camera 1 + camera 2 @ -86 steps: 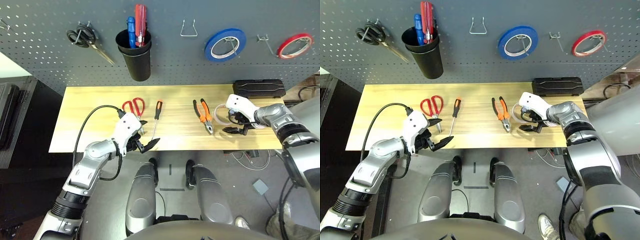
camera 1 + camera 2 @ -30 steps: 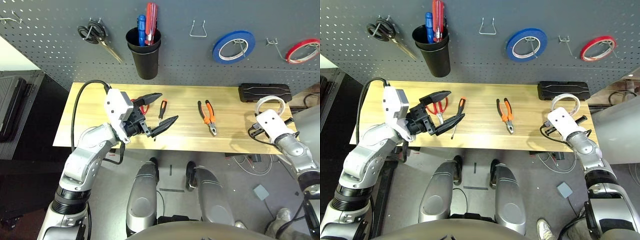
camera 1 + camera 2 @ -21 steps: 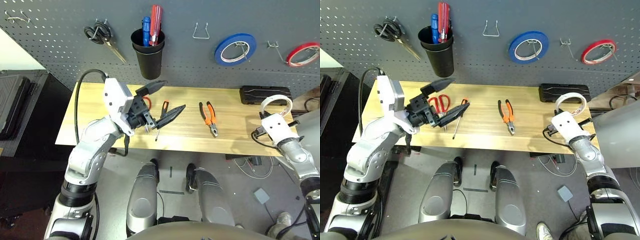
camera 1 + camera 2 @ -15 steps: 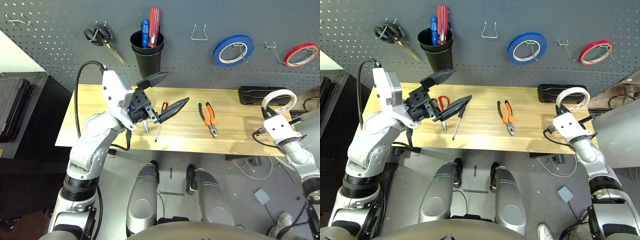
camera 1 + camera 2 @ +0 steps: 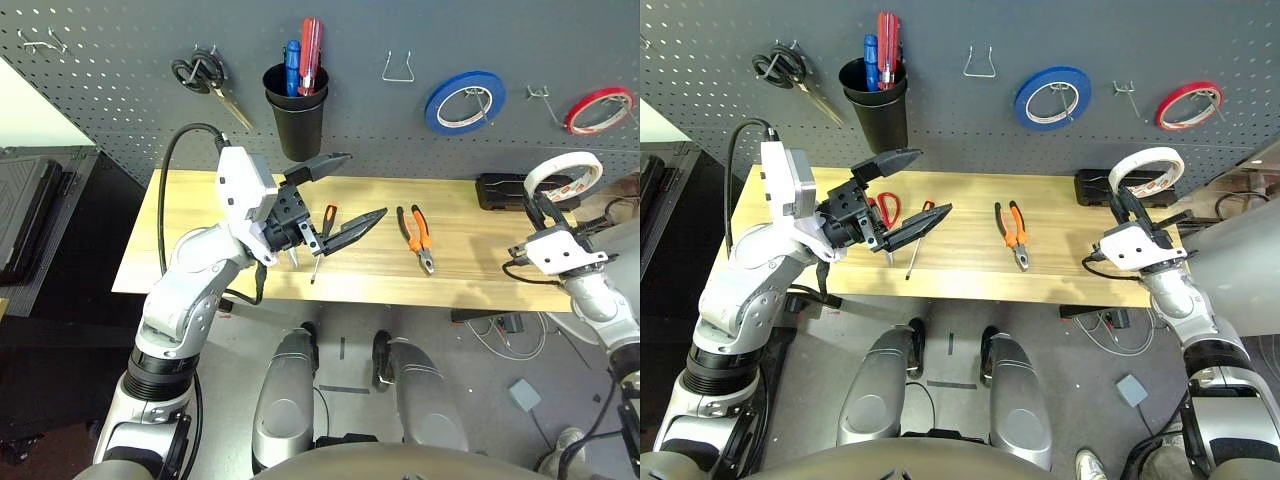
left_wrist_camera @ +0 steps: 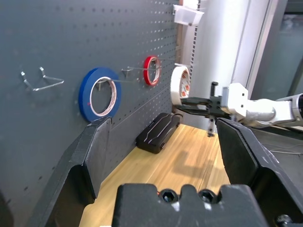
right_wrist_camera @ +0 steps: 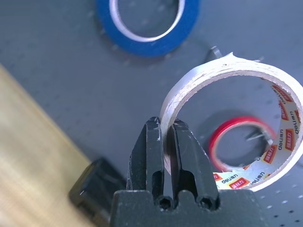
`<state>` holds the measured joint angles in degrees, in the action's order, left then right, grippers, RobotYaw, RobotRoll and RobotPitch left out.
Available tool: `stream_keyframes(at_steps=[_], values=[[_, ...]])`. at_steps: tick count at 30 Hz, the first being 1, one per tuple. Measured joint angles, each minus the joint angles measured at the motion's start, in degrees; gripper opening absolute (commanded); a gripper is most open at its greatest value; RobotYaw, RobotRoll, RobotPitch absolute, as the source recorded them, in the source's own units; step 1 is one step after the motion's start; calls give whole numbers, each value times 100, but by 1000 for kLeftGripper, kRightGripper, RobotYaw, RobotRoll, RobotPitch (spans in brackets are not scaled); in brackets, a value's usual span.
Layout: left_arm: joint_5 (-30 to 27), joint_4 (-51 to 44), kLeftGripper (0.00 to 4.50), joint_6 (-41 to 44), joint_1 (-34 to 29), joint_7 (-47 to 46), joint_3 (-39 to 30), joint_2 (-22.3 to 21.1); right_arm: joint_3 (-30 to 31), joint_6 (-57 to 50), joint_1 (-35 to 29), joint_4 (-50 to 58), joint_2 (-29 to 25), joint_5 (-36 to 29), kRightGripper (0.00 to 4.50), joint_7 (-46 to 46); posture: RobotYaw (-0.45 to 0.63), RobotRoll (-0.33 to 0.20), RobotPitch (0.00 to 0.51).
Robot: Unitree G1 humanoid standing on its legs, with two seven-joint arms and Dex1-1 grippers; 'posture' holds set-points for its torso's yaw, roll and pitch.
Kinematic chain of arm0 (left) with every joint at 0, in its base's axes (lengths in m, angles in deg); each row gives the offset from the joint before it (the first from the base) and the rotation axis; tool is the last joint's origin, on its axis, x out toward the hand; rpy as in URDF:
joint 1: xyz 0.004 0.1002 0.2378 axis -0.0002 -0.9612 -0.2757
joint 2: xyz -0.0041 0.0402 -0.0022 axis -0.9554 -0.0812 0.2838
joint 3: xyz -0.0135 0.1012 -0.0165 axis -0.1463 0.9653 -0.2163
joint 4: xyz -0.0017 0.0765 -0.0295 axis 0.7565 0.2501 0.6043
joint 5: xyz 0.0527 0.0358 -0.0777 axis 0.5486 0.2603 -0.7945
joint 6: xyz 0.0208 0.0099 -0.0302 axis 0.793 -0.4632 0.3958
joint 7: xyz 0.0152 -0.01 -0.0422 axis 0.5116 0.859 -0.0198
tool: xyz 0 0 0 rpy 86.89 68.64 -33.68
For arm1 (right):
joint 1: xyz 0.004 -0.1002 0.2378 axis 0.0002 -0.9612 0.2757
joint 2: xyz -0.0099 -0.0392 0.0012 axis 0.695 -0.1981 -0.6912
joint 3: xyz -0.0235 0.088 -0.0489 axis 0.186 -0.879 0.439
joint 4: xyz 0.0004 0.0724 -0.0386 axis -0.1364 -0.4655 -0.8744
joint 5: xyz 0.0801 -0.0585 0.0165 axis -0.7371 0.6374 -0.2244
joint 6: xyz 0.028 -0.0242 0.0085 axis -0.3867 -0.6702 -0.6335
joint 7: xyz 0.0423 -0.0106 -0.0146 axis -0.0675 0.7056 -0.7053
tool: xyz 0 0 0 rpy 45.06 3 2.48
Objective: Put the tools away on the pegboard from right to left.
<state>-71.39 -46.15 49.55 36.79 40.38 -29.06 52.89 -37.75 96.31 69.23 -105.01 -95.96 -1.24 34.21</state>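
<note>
Right tool pinching the whitish tape roll in the air.
The roll is raised off the surface, near the pegboard; left tool gapes wide, empty, over the screwdriver; pliers lie flat.

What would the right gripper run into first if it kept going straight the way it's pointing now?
Most likely the pegboard, near the red tape roll. The right gripper, shut on the whitish tape roll, points at the panel, and the red roll shows through the held roll's hole. Depth is unclear, so that is a judgement.
</note>
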Motion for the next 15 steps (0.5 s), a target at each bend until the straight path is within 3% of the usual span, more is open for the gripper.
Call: stream_keyframes(at_steps=[8,15], values=[[49,24,4500,-36,28,92,89,6,4,-498,956,-46,210,-110,37,-95,186,0,208],[100,165,4500,-83,43,91,116,40,68,-982,1855,-828,373,-174,37,-474,195,0,209]])
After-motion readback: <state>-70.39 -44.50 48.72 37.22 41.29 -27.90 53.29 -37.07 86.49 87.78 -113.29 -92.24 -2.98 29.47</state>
